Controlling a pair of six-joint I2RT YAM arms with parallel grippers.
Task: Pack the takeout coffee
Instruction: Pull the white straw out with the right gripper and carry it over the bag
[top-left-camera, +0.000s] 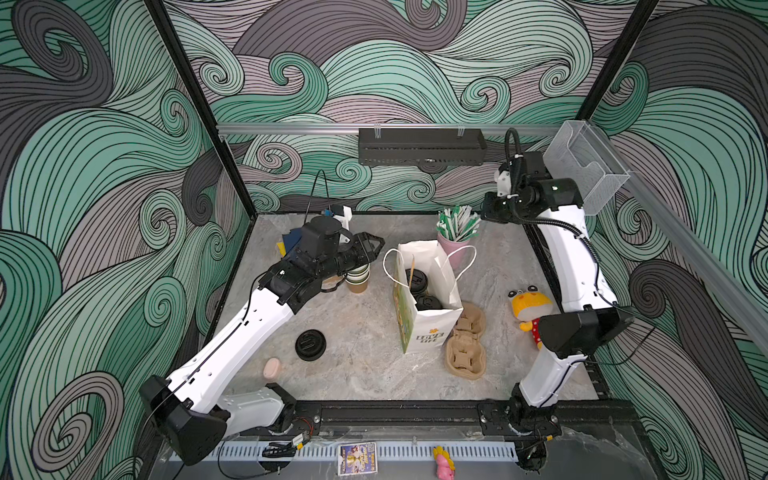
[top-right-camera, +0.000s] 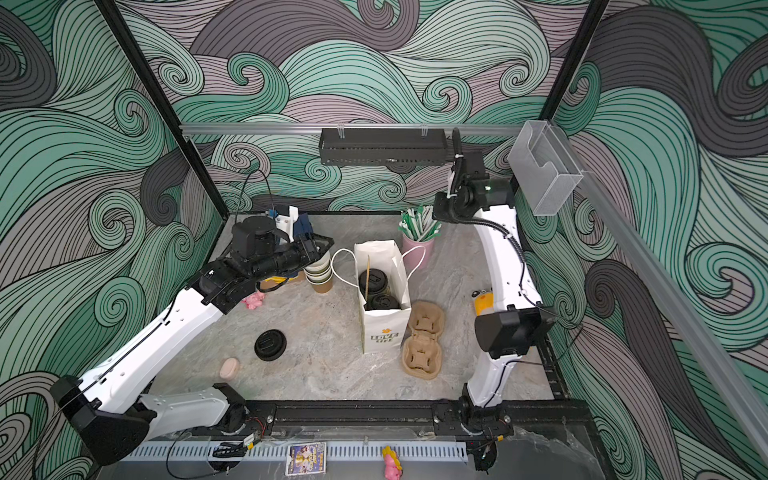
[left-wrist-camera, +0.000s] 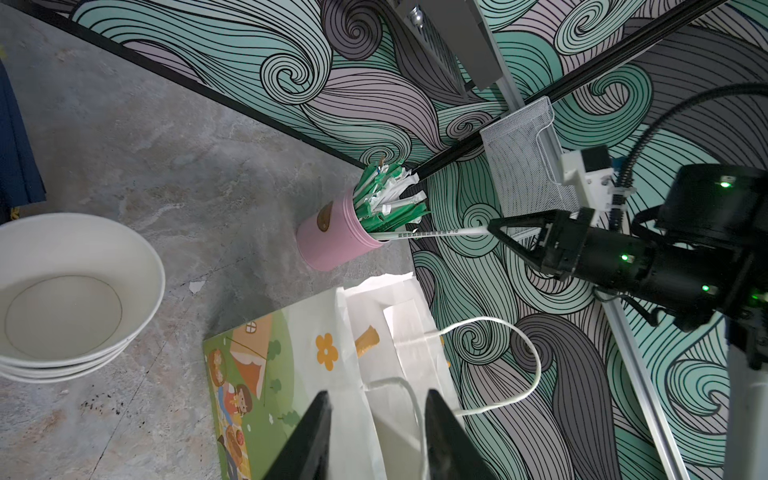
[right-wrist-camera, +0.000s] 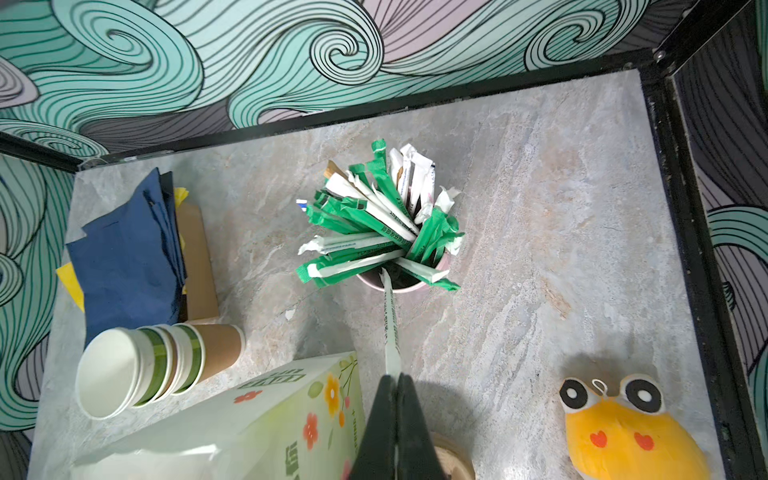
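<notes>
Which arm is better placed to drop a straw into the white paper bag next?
Right. The right gripper is shut on a wrapped straw at the pink cup, beside the paper bag; the left gripper is open and empty.

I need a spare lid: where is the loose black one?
In both top views the loose black lid lies on the table, left of the white paper bag and beside a peach oval object.

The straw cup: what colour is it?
The straw cup is pink, best seen in the left wrist view.
</notes>
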